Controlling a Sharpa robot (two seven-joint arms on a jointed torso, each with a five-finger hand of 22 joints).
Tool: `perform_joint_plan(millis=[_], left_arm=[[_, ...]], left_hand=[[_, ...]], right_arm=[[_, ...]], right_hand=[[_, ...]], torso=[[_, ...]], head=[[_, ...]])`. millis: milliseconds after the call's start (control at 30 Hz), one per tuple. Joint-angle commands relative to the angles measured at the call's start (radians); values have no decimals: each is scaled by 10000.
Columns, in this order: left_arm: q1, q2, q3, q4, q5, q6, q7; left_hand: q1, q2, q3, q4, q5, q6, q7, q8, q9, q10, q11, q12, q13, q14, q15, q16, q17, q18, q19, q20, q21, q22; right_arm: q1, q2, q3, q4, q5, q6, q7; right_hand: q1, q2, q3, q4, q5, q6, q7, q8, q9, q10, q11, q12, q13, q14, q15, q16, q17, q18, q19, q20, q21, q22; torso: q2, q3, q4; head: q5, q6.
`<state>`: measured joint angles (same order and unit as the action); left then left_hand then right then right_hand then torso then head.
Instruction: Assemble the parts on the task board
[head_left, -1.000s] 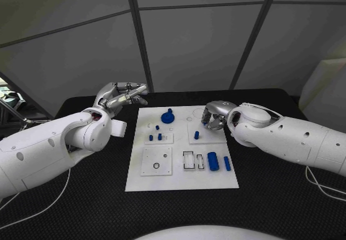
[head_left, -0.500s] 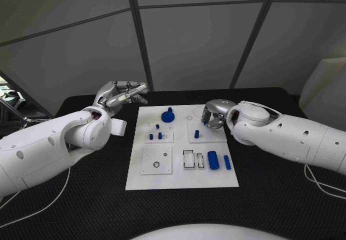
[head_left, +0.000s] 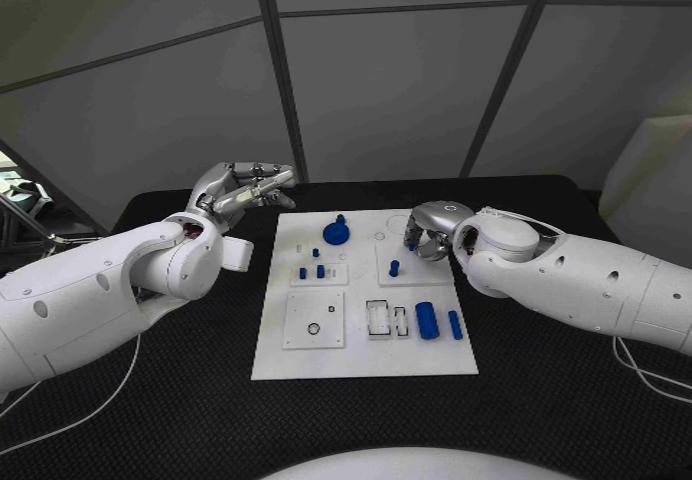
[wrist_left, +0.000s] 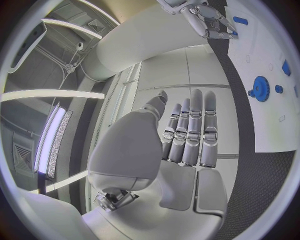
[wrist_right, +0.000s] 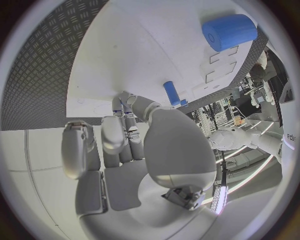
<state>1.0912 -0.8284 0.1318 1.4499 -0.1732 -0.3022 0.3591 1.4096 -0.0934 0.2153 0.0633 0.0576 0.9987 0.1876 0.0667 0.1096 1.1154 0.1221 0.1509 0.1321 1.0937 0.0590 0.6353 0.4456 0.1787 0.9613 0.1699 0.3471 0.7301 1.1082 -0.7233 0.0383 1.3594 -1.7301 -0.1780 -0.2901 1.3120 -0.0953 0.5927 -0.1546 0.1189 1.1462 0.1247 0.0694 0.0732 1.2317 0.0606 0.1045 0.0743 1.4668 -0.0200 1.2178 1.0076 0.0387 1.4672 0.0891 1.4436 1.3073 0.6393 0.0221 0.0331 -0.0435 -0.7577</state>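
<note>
Right hand (head_left: 428, 234) low over far right of board (head_left: 364, 355), fingers curled in beside upright peg (head_left: 394, 268); contact with peg not clear, something blue glimpsed between fingertips in wrist view, so grip cannot be told. Left hand (head_left: 242, 190) raised off board's far left corner, fingers straight and together, holding nothing. Gear (head_left: 336, 234) seated at far centre; cylinder (head_left: 427, 321) lying near right edge. Risks, as judged: peg knocked or tilted by curled fingers; forearm sweeping cylinder off board on withdrawal.
</note>
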Motion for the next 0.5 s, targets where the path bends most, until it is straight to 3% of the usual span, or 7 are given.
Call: perform_joint_plan(millis=[33, 267, 500], left_arm=[[11, -4, 9, -15, 47, 12, 21], [11, -10, 9, -45, 47, 5, 10], [11, -19, 9, -80, 47, 14, 8]], left_hand=[[110, 33, 10, -71, -49, -74, -8, 2, 17, -54, 21, 11, 12, 17, -4, -71, -15, 36, 46, -8, -50, -16], [115, 35, 12, -75, -49, -75, -8, 2, 18, -54, 21, 10, 12, 16, -4, -72, -16, 35, 48, -9, -51, -17], [124, 34, 16, -84, -49, -76, -8, 1, 19, -55, 21, 9, 12, 17, -5, -73, -17, 35, 51, -10, -51, -18]], right_arm=[[-10, -95, -14, 132, -328, -685, -72], [-10, -281, -4, 402, -50, -1432, 129], [-7, -415, 3, 603, 305, -1713, 307]], right_hand=[[-132, -28, 65, -16, -13, 106, -9, 34, 21, 89, 1, -64, -39, 80, -57, 54, -19, 7, 276, -62, 63, 1171], [-348, -125, 87, 3, -26, 185, -36, 30, 28, 159, -21, -97, -39, 76, -72, 37, -87, -25, 343, -79, 168, 1299], [-601, -219, 51, 113, -207, 244, -71, 14, 30, 205, -43, -154, -43, 80, -86, 56, -97, -26, 346, -92, 170, 1305]], torso=[[4, -3, 4], [14, -9, 0], [13, -4, 7]], head=[[-12, 18], [-21, 45], [-30, 45]])
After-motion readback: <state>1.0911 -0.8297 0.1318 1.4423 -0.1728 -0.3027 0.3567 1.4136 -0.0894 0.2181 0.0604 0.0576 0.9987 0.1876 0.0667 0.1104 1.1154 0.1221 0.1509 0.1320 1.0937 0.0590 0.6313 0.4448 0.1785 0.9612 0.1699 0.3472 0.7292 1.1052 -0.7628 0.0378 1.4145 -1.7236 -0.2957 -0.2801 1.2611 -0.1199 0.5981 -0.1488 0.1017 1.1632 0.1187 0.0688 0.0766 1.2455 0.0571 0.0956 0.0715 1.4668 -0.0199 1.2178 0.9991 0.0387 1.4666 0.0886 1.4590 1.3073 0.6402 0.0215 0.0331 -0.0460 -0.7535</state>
